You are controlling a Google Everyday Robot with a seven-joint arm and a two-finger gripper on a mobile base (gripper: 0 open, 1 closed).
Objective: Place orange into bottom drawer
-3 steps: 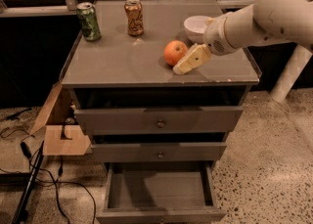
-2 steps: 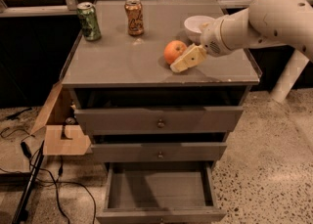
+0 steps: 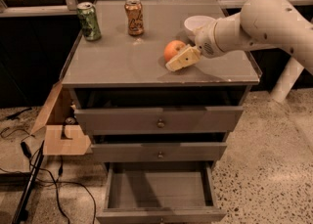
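Note:
The orange [image 3: 173,49] sits on the grey cabinet top [image 3: 122,61], right of the middle, just left of a white bowl [image 3: 197,24]. My gripper [image 3: 180,57] comes in from the right on the white arm and is at the orange's front right side, one cream finger [image 3: 182,58] lying against it. The orange rests on the top, not lifted. The bottom drawer [image 3: 159,189] is pulled out below, and its grey inside is bare.
A green can [image 3: 89,21] and an orange-gold can [image 3: 133,16] stand at the back left of the top. Two upper drawers [image 3: 159,119] stand slightly ajar. A cardboard box [image 3: 61,125] and cables lie on the floor to the left.
The gripper has moved a little left and back, closing in on the orange. The orange has stayed in place.

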